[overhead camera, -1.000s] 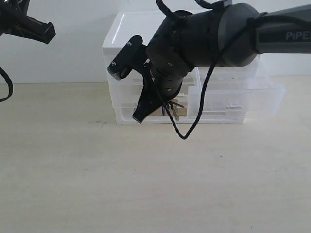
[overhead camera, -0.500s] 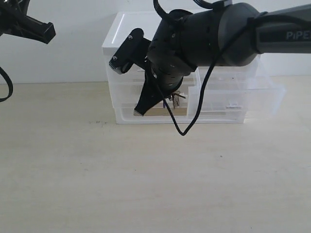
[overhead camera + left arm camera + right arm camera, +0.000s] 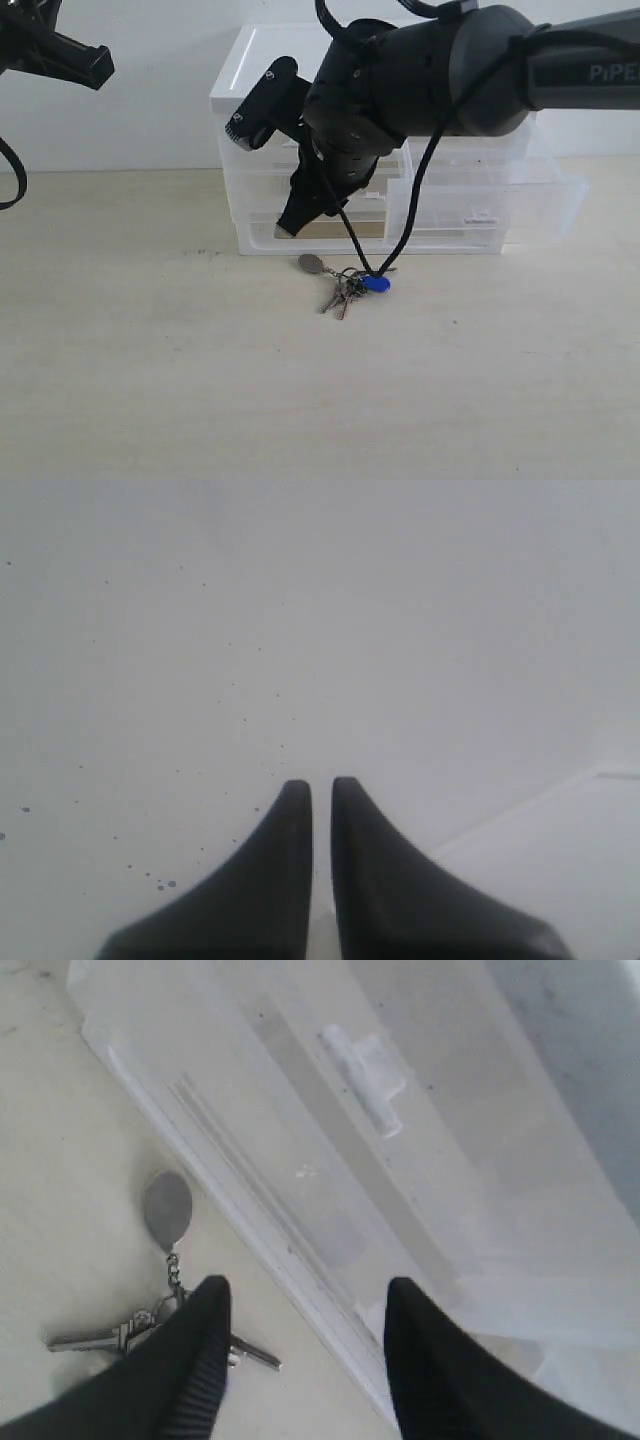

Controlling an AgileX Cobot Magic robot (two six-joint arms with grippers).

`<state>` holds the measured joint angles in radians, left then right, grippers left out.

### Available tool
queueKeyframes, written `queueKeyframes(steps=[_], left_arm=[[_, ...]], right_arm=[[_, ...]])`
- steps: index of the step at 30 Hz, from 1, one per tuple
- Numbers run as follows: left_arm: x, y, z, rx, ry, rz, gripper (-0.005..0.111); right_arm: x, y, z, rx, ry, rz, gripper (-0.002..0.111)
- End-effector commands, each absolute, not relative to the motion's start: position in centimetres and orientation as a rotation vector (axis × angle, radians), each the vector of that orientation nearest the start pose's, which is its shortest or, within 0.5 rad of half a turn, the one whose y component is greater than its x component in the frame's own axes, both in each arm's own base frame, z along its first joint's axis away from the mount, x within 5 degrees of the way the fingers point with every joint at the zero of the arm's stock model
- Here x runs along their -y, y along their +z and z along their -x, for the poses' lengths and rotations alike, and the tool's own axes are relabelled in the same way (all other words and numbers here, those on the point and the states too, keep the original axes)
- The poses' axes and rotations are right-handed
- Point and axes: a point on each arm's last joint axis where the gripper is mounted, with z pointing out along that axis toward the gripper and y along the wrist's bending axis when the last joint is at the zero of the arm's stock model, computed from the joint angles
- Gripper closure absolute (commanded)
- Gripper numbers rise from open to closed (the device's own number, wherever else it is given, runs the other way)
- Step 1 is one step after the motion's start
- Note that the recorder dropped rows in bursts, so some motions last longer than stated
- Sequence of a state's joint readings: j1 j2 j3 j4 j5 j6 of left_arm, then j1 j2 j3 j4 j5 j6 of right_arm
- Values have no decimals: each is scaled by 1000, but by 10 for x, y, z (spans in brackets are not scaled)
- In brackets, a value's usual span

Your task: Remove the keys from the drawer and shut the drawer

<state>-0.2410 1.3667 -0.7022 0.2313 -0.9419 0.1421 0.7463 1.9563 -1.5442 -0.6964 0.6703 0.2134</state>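
Observation:
The keys point(image 3: 345, 281) lie on the table just in front of the white unit point(image 3: 250, 60), with the blue fob point(image 3: 376, 284) on their right and the grey oval tag point(image 3: 311, 263) on their left. My right gripper point(image 3: 300, 225) hangs open a little above them, holding nothing. In the right wrist view the tag point(image 3: 167, 1210) and keys point(image 3: 100, 1338) lie beside the right gripper point(image 3: 305, 1295). The drawer point(image 3: 500, 205) stands pulled out at the unit's lower right. My left gripper point(image 3: 95, 62) is high at the far left, and in its wrist view the left gripper point(image 3: 321, 785) is shut and empty.
A black cable point(image 3: 385, 262) loops down from the right arm to just above the keys. The right arm's bulk point(image 3: 450, 70) covers the middle of the unit. A translucent drawer front with a white tab handle point(image 3: 365, 1075) fills the right wrist view. Bare table point(image 3: 300, 400) lies in front.
The keys hung from my right gripper in front of the unit; now they lie on the table below it, and the gripper has let go.

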Motion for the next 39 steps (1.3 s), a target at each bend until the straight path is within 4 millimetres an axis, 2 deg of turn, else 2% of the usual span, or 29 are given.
queueKeyframes(steps=[1,2,3,4,5,8,12,14,16,21,23,25,28,31,35,39], left_arm=[[84,320,-273,-1131,-91,-450,102],[84,321,-273,-1129,-91,-449,102],[84,321,-273,-1130,-95,-447,102],[84,321,-273,-1130,-95,-447,102],[84,321,-273,-1130,-95,-447,102],[84,321,-273,-1130,-95,-447,102],[84,320,-273,-1132,-95,-447,102],[84,320,-273,-1131,-95,-450,102],[84,320,-273,-1131,-95,-450,102],[84,320,-273,-1131,-95,-450,102],[84,320,-273,-1135,-94,-450,102],[84,320,-273,-1135,-94,-450,102],[84,320,-273,-1136,-96,-449,102],[84,319,-274,-1147,-125,-434,102],[85,317,-275,-1154,-133,-434,102],[85,314,-277,-1154,-136,-434,102]], right_arm=[[-269,253,-344,-2122,-349,1079,76],[-269,257,-342,-2124,-355,1075,80],[-270,271,-334,-2097,-338,1066,93],[-270,280,-330,-2079,-325,1060,100],[-271,297,-320,-2046,-300,1051,108],[-263,339,-296,-2006,-241,985,108],[-251,362,-276,-1908,-72,892,108],[-234,366,-259,-1882,-29,849,108],[-204,361,-238,-1857,-22,725,108],[-166,334,-209,-1765,19,566,108],[-148,314,-201,-1766,-17,466,108],[-133,285,-194,-1789,-56,391,108],[-125,252,-187,-1894,-13,318,108],[-117,224,-182,-1968,-79,321,108],[-114,216,-185,-1978,-157,308,108],[-118,220,-194,-1950,-212,275,108]])
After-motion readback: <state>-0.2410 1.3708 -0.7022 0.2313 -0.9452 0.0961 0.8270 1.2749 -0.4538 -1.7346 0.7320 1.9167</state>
